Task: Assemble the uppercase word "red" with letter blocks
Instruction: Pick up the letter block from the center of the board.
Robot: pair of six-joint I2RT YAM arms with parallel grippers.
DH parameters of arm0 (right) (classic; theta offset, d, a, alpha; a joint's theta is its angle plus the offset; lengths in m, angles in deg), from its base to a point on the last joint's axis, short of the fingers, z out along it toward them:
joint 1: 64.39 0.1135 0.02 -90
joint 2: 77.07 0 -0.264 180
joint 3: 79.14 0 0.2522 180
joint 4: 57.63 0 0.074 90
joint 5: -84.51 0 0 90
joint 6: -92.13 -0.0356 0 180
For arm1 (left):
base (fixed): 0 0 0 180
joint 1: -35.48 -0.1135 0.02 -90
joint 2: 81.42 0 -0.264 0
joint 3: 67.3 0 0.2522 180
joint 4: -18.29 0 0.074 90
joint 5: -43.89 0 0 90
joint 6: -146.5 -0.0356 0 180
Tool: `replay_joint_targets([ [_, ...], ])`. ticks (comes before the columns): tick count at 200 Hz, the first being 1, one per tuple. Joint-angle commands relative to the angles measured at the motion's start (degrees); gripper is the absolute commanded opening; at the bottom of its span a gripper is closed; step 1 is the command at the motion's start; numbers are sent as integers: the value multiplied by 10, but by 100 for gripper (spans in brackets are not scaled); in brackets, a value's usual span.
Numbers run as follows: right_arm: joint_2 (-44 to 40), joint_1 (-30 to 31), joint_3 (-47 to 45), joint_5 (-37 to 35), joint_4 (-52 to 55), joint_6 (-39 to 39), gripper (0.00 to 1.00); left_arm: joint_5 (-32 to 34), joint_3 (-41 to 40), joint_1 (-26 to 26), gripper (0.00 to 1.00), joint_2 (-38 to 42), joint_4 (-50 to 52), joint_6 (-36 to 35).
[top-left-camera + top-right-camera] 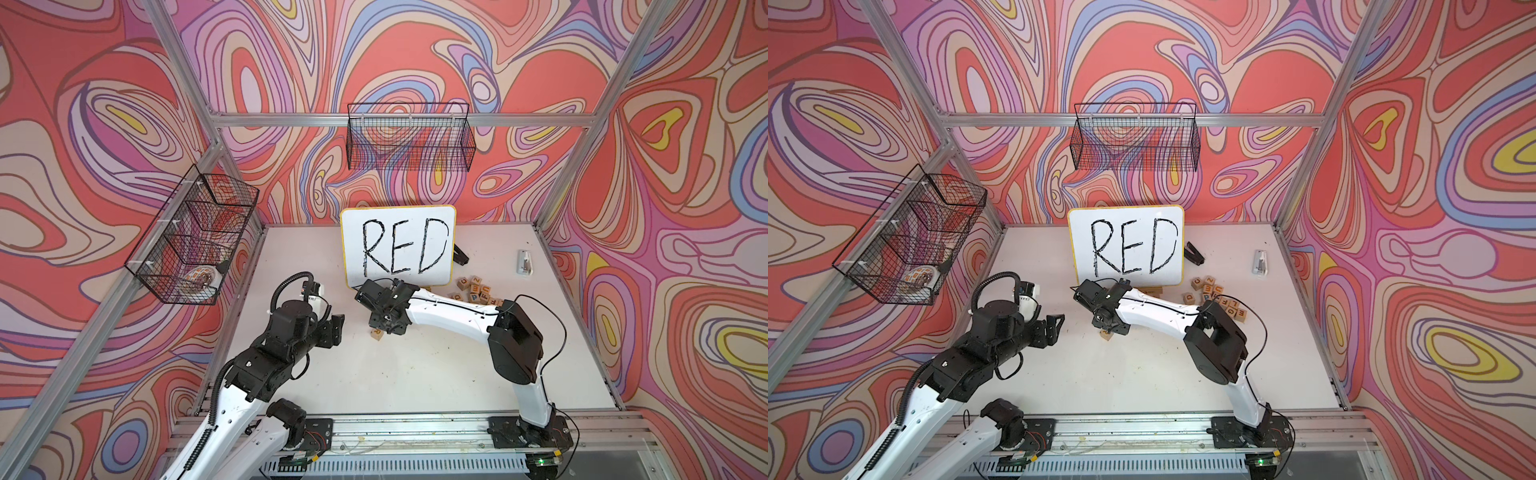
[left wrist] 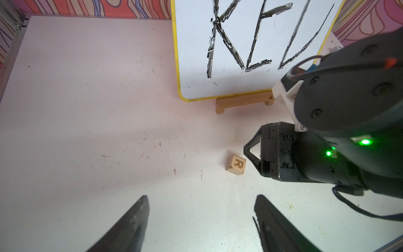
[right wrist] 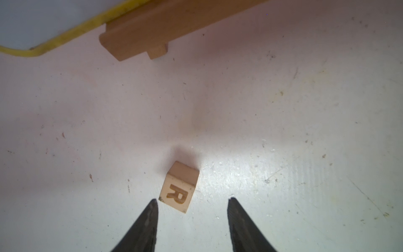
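A light-wood letter block with an orange-brown R (image 3: pixel 179 187) lies on the white table (image 1: pixel 415 374) in front of the board's wooden foot. It also shows in the left wrist view (image 2: pixel 236 164) and in both top views (image 1: pixel 377 333) (image 1: pixel 1107 335). My right gripper (image 3: pixel 193 199) hangs just above it, open, with the block just beyond the fingertips and free of them. Left of it, my left gripper (image 2: pixel 201 196) (image 1: pixel 334 328) is open over bare table with nothing in it. Several more letter blocks (image 1: pixel 478 291) (image 1: pixel 1217 297) lie heaped at the right.
The white yellow-rimmed board reading RED (image 1: pixel 399 245) stands at the back on a wooden foot (image 2: pixel 244 101). Behind it to the right lie a black object (image 1: pixel 460 255) and a white one (image 1: pixel 524 262). Wire baskets (image 1: pixel 195 237) (image 1: pixel 409 137) hang on the walls.
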Motion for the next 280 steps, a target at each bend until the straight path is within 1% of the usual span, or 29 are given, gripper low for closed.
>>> replay_joint_targets([
  [1, 17, 1, 8, 18, -6, -23, 54, -3, -5, 1, 79, 4, -3, 2],
  [30, 30, 0, 18, 31, -18, -40, 56, -3, -5, 2, 79, 5, -1, 3],
  [101, 66, 0, 31, 66, -38, -43, 57, -5, -6, 1, 79, 3, -1, 3],
  [136, 75, 0, 33, 68, -35, -36, 58, -6, -6, 2, 79, -1, -2, 3],
  [174, 96, -1, 40, 88, -25, -16, 56, -7, -6, 1, 79, 0, -2, 3],
  [224, 90, -1, 35, 66, -18, 7, 50, -9, -6, 1, 79, -2, -2, 3],
  [280, 92, -1, 37, 65, -14, 35, 41, -8, -6, 1, 79, -1, -2, 3],
])
